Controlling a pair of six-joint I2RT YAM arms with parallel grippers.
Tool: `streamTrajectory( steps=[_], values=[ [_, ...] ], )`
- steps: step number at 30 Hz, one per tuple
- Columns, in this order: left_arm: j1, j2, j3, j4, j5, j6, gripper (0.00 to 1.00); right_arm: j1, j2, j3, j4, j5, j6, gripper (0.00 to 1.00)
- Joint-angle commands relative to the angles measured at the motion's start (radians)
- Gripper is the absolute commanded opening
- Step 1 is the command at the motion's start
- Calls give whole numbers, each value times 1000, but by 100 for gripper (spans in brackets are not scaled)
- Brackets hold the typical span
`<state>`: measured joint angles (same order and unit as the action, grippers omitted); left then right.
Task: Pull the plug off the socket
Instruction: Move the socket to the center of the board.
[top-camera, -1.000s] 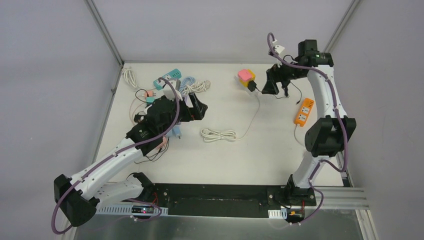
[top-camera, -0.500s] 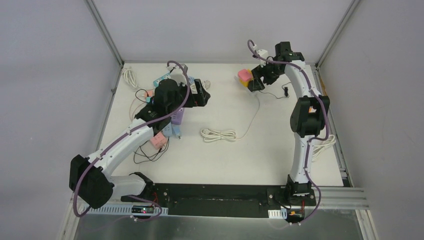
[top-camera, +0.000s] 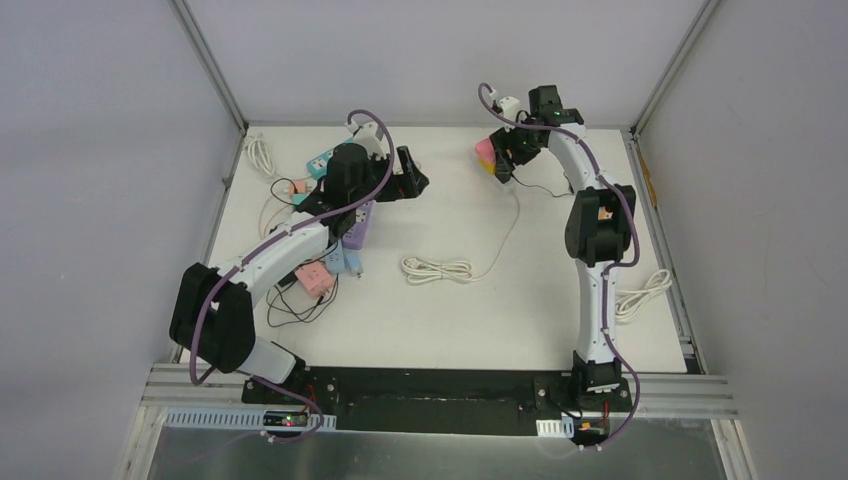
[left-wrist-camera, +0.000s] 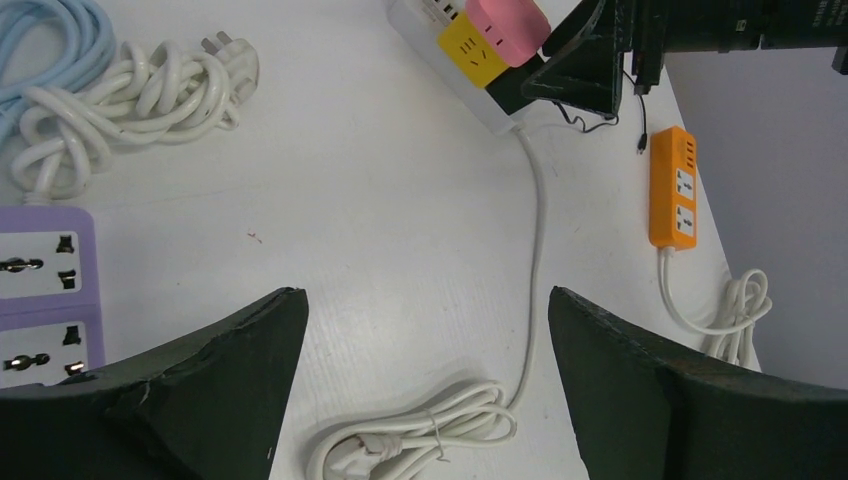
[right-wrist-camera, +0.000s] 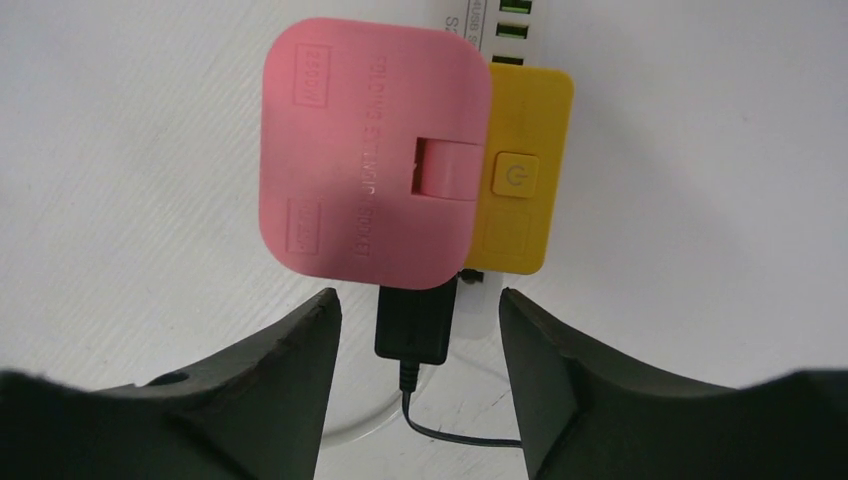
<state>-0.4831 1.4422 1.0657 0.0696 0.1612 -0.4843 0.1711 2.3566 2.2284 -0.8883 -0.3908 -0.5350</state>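
Right wrist, right tool (right-wrist-camera: 418, 298) half-open astride black plug (right-wrist-camera: 415, 325), left tool (left-wrist-camera: 425, 296) wide, empty.

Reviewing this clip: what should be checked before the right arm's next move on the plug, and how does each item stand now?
1. Right pincer straddles the black plug: ok, one finger on each side.
2. Fingers gripping the plug: not ok, gaps show on both sides and the jaws stand open.
3. Plug seated in the white power strip: cannot tell, the pink adapter hides the joint.
4. Strip held down by the left pincer: not ok, it is open, apart from the strip, holding nothing.
5. Thin cable free of the fingers: cannot tell, it runs out of sight at one finger.
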Motion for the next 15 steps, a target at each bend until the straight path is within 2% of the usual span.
streamTrajectory(
  steps=[1,7,15],
  values=[
    [8,24,35,117,44,-70,92,4,15,50,63,41,41,60],
    [8,32,10,147,60,-104,91,5,15,14,101,16,61,46],
    [14,30,12,139,82,-104,91,11,9,-38,135,23,75,45]
  ],
)
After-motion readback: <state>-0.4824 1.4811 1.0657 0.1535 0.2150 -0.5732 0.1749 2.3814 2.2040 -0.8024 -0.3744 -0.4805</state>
